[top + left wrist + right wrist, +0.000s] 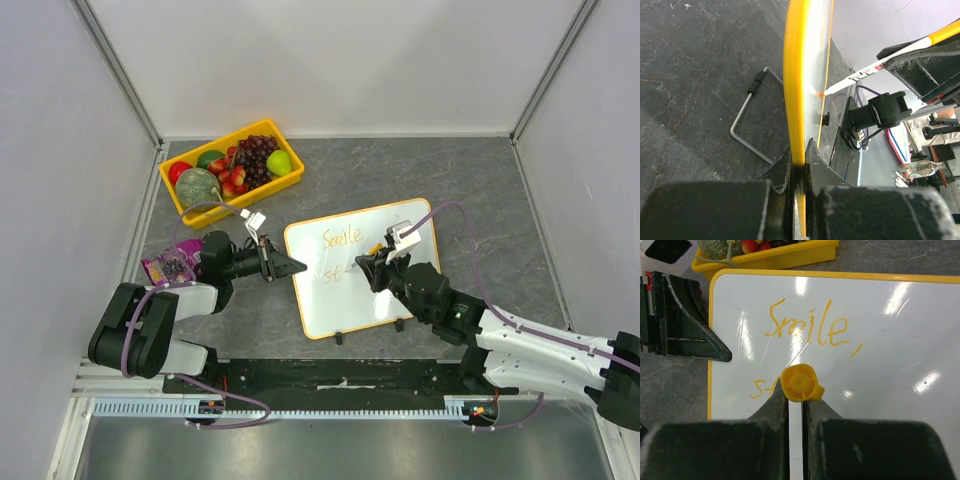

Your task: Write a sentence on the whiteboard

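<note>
The whiteboard (pixel 390 290) lies mid-table, white with an orange-yellow rim. Orange writing (pixel 341 237) reads "Smile," with "St" begun below it (pixel 333 273); the same words show in the right wrist view (pixel 807 326). My left gripper (pixel 297 267) is shut on the board's left rim (pixel 795 100). My right gripper (pixel 366 268) is shut on an orange marker (pixel 799 382), seen end-on, its tip on the board by the "St". The marker's white barrel (pixel 875 66) and orange tip show in the left wrist view.
A yellow crate (pixel 292 180) of fruit stands at the back left. A purple packet (pixel 168 266) lies at the left by my left arm. A bent wire stand (pixel 747 117) is behind the board.
</note>
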### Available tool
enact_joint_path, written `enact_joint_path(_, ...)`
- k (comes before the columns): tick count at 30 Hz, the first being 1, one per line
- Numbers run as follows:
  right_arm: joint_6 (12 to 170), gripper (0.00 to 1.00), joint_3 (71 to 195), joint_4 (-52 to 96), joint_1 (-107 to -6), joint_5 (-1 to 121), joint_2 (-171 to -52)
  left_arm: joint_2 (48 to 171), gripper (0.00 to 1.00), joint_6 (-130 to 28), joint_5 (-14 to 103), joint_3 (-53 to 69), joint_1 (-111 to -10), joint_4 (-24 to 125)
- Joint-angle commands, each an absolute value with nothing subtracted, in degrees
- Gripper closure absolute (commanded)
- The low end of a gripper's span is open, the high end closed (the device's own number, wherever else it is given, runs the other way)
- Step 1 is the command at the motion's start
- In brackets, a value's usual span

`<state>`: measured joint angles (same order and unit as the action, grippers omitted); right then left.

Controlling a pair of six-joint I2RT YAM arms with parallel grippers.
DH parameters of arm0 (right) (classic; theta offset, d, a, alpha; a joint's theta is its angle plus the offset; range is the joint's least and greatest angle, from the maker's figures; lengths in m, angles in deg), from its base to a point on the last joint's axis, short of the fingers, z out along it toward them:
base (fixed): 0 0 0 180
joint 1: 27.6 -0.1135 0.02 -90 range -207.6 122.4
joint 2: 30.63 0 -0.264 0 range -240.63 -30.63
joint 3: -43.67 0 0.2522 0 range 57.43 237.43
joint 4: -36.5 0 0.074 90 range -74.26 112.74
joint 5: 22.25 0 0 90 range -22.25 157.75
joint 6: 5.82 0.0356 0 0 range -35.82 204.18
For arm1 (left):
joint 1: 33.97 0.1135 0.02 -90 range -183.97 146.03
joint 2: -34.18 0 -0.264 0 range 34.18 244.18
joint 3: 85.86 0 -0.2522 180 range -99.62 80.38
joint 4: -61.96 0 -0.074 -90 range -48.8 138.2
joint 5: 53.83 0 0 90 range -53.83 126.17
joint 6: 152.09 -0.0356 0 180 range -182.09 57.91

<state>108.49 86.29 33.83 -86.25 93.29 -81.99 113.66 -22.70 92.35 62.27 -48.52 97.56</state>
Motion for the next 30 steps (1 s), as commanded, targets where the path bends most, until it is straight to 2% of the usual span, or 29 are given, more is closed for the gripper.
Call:
enact_joint_path(1, 107.7, 1.0, 88.4, 33.7, -86.0, 94.2, -83.5, 115.0, 0.98, -32.8, 91.9, 62.9, -49.7, 94.0)
enact_joint_path(18, 107.8, 1.0, 87.1, 30.5, -86.0, 89.9, -82.9, 114.9, 0.98, -32.8, 91.9, 62.9, -49.7, 94.0)
enact_joint_path(30, 107.7, 1.0, 86.7, 30.0, -86.0, 92.4, -81.9, 115.0, 0.98, -32.7, 91.9, 62.9, -49.6, 93.9)
